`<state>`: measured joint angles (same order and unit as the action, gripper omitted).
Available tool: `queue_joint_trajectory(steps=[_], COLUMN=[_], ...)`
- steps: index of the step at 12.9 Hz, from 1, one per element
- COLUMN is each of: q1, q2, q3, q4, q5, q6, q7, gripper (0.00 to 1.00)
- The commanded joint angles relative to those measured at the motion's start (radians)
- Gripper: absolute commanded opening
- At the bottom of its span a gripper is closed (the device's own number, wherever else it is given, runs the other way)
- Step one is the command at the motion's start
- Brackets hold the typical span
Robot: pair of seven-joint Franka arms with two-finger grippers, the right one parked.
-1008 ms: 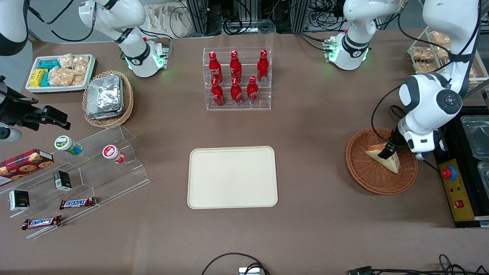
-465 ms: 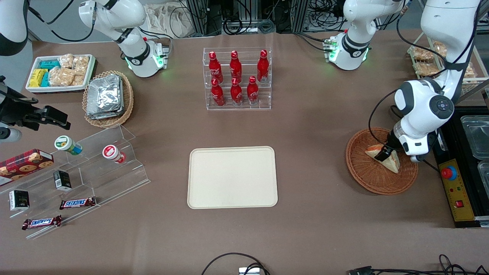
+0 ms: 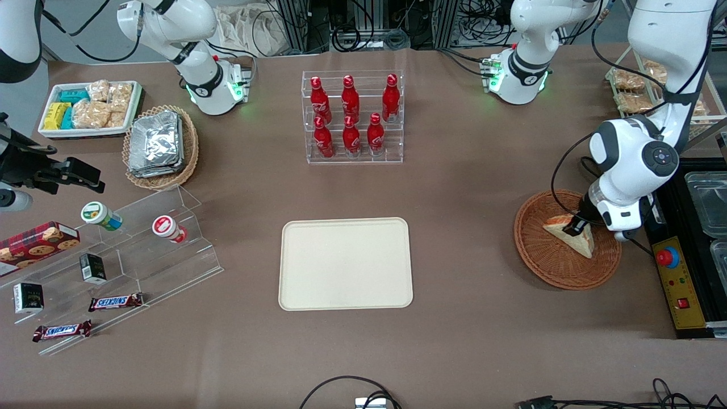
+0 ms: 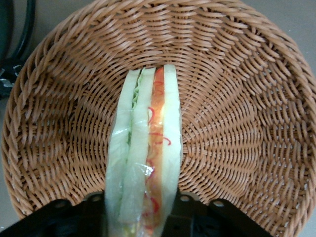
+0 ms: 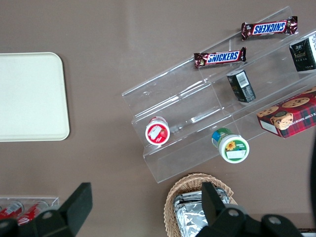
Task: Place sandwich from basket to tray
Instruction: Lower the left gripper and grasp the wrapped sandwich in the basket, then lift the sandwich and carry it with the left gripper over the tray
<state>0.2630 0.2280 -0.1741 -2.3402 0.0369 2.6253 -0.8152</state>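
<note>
gripper [image 3: 575,227] clamped on sandwich [image 3: 571,233], inside basket [image 3: 545,258] | sandwich on edge, long axis running toward basket rim | tray [image 3: 345,264] well apart, bare table between

White-bread sandwich [image 3: 571,232] wedge on edge in reddish wicker basket [image 3: 545,258], cream tray [image 3: 345,263] bare

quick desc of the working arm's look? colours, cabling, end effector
Glossy white shells with dark grey joint bands and a round dark cap at the wrist joint. A black cable loops alongside the forearm. The end effector is black, sitting over the sandwich in the basket.
</note>
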Motion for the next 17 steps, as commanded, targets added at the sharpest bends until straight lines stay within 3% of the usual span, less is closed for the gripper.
queue_joint_trajectory(steps=[1, 5, 8, 17], q1=[-0.01, -0.119, -0.201, -0.476], q2=[-0.073, -0.179, -0.173, -0.076], q3=[-0.01, -0.019, -0.036, -0.038], q4=[0.004, 0.134, 0.303, 0.513], q5=[0.024, 0.113, 0.116, 0.113], q6=[-0.057, -0.35, -0.546, -0.588], q7=[-0.013, 0.022, 0.121, 0.237], gripper=[0.17, 0.16, 0.16, 0.14])
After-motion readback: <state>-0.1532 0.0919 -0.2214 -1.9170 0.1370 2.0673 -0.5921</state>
